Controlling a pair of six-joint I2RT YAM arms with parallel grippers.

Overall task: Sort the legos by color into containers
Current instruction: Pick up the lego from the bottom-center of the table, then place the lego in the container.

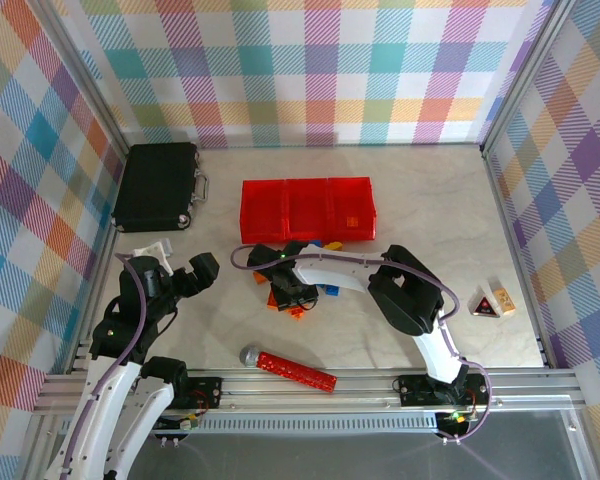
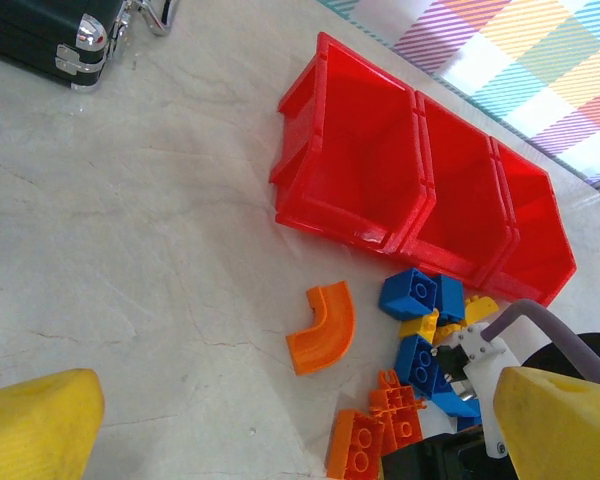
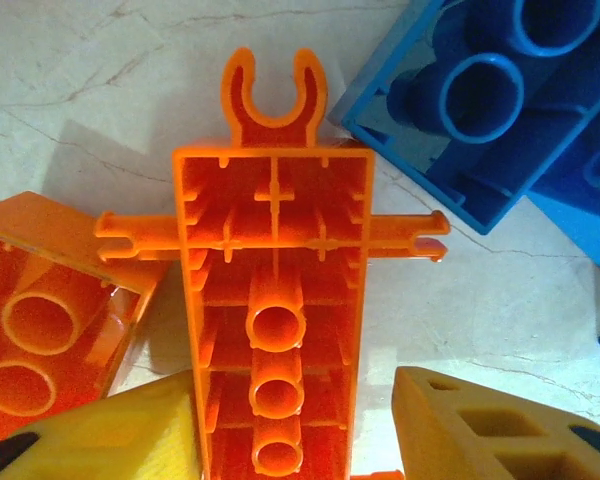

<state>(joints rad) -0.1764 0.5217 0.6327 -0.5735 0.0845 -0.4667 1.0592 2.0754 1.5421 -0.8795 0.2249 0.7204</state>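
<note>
The legos [image 1: 302,285] lie in a small heap just in front of the containers [image 1: 307,210], a row of three red bins. My right gripper [image 1: 280,285] is down in the heap. In its wrist view it [image 3: 295,405] stands open astride an upside-down orange axle piece [image 3: 275,270]; the left finger touches it, while the right finger [image 3: 480,430] stands a little off. An orange brick [image 3: 50,310] and a blue brick [image 3: 480,110] lie beside it. My left gripper [image 1: 180,258] hovers wide open at the left. Its view shows the curved orange piece [image 2: 325,325] lying apart from the heap.
A black case [image 1: 158,185] lies at the back left. A long red studded bar [image 1: 295,370] with a grey ball end lies near the front edge. A small triangular red-black object [image 1: 486,303] sits at the right. Checked walls close in the table.
</note>
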